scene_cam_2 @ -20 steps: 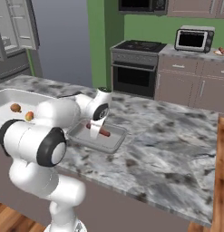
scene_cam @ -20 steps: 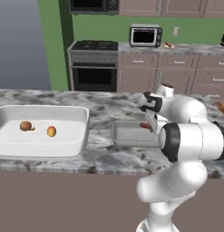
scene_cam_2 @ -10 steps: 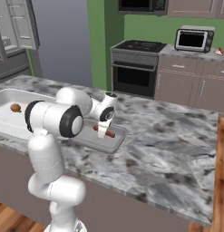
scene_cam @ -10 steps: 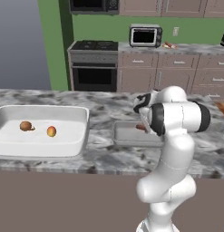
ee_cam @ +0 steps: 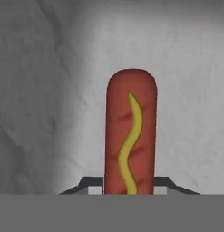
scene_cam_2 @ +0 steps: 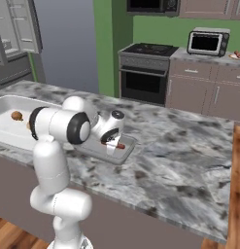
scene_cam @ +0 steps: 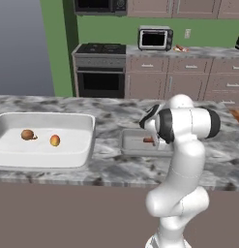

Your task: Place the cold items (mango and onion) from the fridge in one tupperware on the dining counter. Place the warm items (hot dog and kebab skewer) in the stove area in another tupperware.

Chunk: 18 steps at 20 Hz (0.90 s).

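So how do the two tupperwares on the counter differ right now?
The white tupperware is bigger and deeper; the grey tupperware is smaller and shallow. The white one holds two small round items, the onion and mango; the grey one holds the hot dog. Both sit on the marble counter.

Hot dog point(ee_cam: 130, 136): red-brown w/ wavy yellow mustard line along top. Small tupperware point(scene_cam: 133, 145): pale grey, faintly mottled inside. Large tupperware point(scene_cam: 9, 157): white. Onion point(scene_cam: 27, 134): brown. Mango point(scene_cam: 55, 140): orange-yellow w/ reddish side. Dining counter point(scene_cam_2: 189, 160): grey-white marble pattern, dark veins. Back wall point(scene_cam: 60, 43): green. Stove point(scene_cam_2: 145, 73): black & steel grey. Cabinets point(scene_cam: 188, 80): taupe-brown, silver handles. Toaster oven point(scene_cam_2: 207, 42): silver, black door.
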{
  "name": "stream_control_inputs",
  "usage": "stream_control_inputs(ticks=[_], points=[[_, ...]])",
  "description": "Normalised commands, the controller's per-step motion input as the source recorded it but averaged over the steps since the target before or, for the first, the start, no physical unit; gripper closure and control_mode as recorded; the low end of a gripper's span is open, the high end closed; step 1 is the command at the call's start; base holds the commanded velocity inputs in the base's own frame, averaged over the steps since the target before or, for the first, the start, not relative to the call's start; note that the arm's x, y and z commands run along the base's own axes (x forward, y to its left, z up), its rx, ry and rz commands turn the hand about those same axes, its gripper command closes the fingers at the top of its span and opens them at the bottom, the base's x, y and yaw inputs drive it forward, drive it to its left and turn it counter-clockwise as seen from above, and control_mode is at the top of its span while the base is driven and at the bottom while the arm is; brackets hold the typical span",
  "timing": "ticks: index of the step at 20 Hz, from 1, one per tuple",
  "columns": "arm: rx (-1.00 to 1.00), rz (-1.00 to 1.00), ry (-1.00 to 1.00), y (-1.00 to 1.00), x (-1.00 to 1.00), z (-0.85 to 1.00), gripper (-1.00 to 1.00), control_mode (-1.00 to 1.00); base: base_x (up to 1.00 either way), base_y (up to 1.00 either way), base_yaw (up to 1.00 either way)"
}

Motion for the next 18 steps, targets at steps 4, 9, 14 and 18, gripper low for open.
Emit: stream_control_inputs(ticks=[4,9,14,18], points=[[0.0,-0.05,-0.19,-0.01,0.0,0.0,-1.0,-1.0,0.0,0.0,0.0],[-0.01,-0.01,-0.01,-0.01,0.0,0.32,-1.0,-1.0,0.0,0.0,0.0],[-0.03,0.01,0.18,0.0,0.0,0.94,-1.0,-1.0,0.0,0.0,0.0],[-0.03,0.07,0.19,-0.03,-0.15,1.0,-1.0,-1.0,0.0,0.0,0.0]])
